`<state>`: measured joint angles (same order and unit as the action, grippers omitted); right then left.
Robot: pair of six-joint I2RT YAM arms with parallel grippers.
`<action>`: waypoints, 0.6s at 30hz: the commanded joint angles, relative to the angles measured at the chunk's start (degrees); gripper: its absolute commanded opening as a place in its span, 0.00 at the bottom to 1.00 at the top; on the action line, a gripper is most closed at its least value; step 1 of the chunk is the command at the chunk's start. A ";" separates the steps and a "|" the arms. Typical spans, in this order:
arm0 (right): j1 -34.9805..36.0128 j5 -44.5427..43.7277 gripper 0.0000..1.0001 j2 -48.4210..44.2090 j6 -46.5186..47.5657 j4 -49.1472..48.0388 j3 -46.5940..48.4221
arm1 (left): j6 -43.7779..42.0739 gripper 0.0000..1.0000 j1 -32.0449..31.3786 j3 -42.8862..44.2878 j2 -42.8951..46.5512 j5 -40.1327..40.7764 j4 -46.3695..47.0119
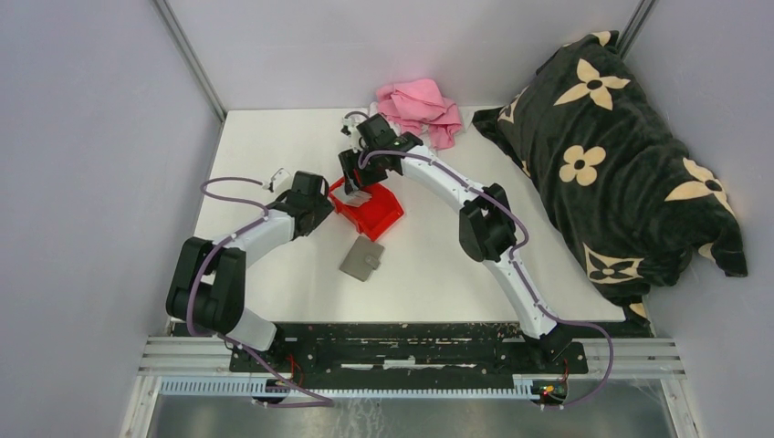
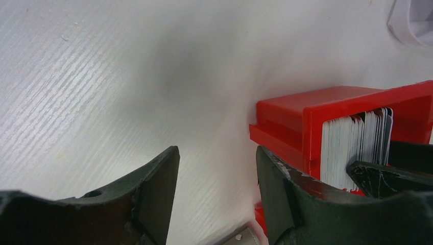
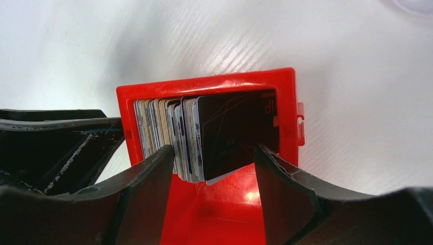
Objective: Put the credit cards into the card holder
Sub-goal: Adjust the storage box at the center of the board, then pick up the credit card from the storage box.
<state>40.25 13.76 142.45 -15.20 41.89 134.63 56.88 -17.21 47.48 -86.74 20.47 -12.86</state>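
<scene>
The cards (image 3: 168, 127) stand on edge, packed together in a red bin (image 3: 204, 81), most of them pale and the one at the front of the pack dark. In the top view the bin sits at the centre of the white table (image 1: 274, 146). The holder (image 1: 362, 259) lies flat on the table just below the bin in that view, apart from it and from both arms. The right gripper (image 3: 214, 176) reaches down from the upper centre of the top view onto the bin. In its wrist view its jaws are spread, one on each side of the lower edge of the pack, and nothing is clamped. Whether the left-hand finger (image 3: 148, 189) touches the pale cards cannot be told. The left gripper (image 2: 217, 191) comes in from the left of the bin, its jaws likewise released, with only bare table between them. Its right-hand finger (image 2: 281, 189) is just beside the bin's outer wall, and contact cannot be judged. A pink cloth (image 1: 420, 105) is bunched at the top edge of the table, and a black blanket (image 1: 621, 164) with cream flowers fills the right side of the top view.
</scene>
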 commanded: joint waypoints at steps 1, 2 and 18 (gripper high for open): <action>-1.05 3.43 0.65 1.36 -2.40 -3.37 4.76 | 3.23 0.64 1.05 -0.28 2.07 -1.99 3.70; -1.20 3.89 0.65 1.81 -2.72 -3.51 5.02 | 3.23 0.64 1.16 -0.29 2.02 -2.27 3.98; -2.67 12.19 0.49 2.46 -8.50 -5.71 2.36 | 4.98 0.64 2.62 -1.16 -0.64 -7.41 7.99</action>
<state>37.74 22.55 145.32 -21.50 39.20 136.90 59.44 -14.85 46.48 -86.65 14.90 -8.19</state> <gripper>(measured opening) 0.514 0.641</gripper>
